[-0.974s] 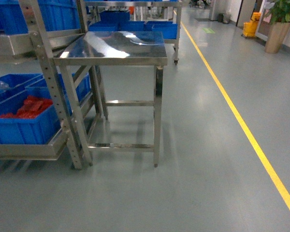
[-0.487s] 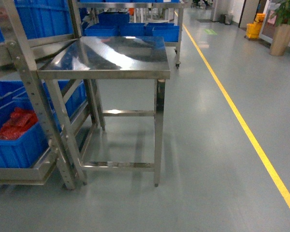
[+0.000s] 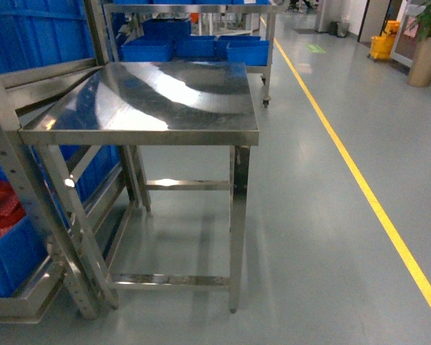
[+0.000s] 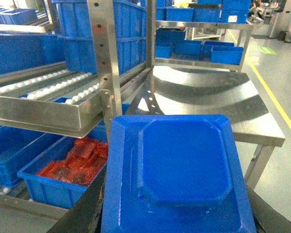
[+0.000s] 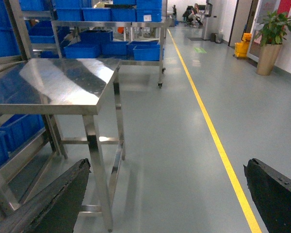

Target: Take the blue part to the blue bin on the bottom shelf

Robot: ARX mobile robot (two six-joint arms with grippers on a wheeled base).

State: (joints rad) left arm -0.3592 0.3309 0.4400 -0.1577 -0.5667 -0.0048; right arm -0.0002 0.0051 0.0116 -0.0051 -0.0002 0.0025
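In the left wrist view the blue part (image 4: 182, 165), a flat moulded plastic piece with a raised middle panel, fills the foreground. My left gripper (image 4: 177, 216) is shut on it, one dark finger (image 4: 85, 206) along each side. Beyond it to the left, the rack's bottom shelf (image 4: 19, 200) carries a blue bin (image 4: 63, 182) of red parts and another blue bin (image 4: 9, 148) beside it. The head view catches that shelf's rail (image 3: 18, 305) at lower left. My right gripper (image 5: 162, 194) is open over bare floor. Neither gripper shows in the head view.
A steel table (image 3: 151, 108) stands straight ahead, butted against the rack's upright (image 3: 29, 194). An empty roller level (image 4: 48, 92) sits above the bins. More blue bins (image 3: 194, 47) fill a far rack. A yellow floor line (image 3: 359, 187) runs on the right.
The head view has closed in on the steel table, which now looks larger and nearer. The rack with the blue bins has slid toward the left edge.
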